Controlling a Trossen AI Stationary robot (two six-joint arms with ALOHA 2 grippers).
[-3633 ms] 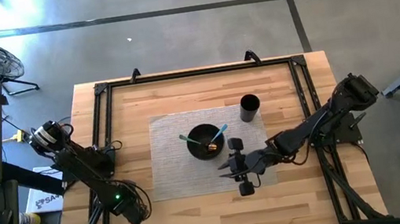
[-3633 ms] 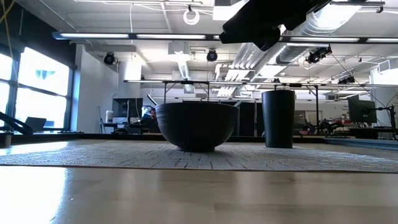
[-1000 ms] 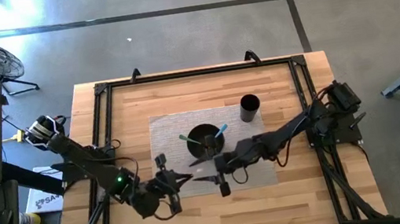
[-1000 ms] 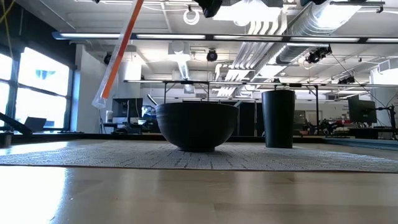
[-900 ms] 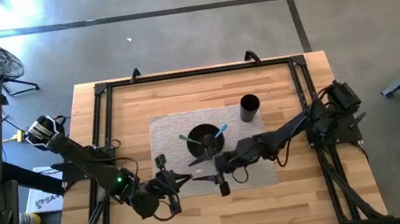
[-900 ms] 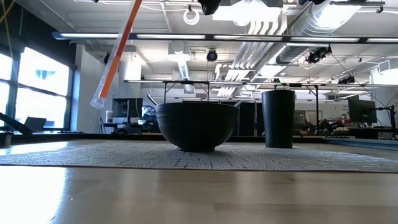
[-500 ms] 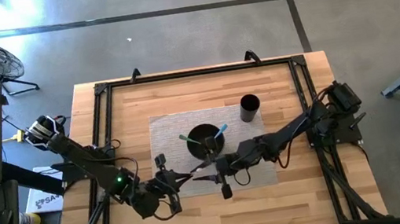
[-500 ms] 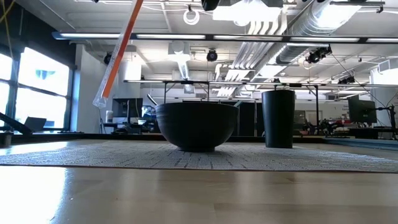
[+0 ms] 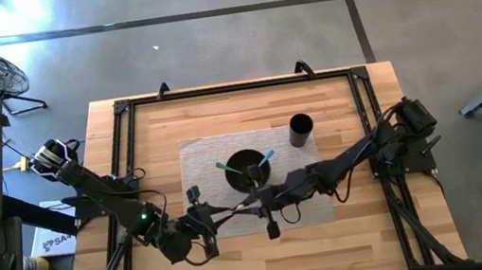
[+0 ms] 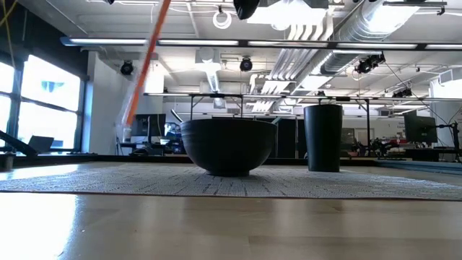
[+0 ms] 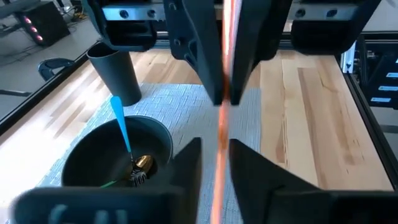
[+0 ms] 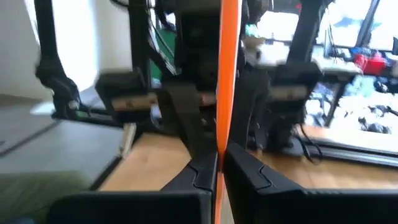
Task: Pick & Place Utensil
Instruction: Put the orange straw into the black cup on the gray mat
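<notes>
Right end effector (image 12: 217,165) newly around orange utensil (image 12: 227,56).

Readable text: one partial marking only.
A white box (image 9: 49,242) on the floor just left of the table (image 9: 351,233), beside the left arm's base, shows the letters "SA"; the rest is cut off.

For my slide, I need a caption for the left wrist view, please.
Both grippers meet on the orange utensil above the mat, beside the black bowl and cup.
</notes>
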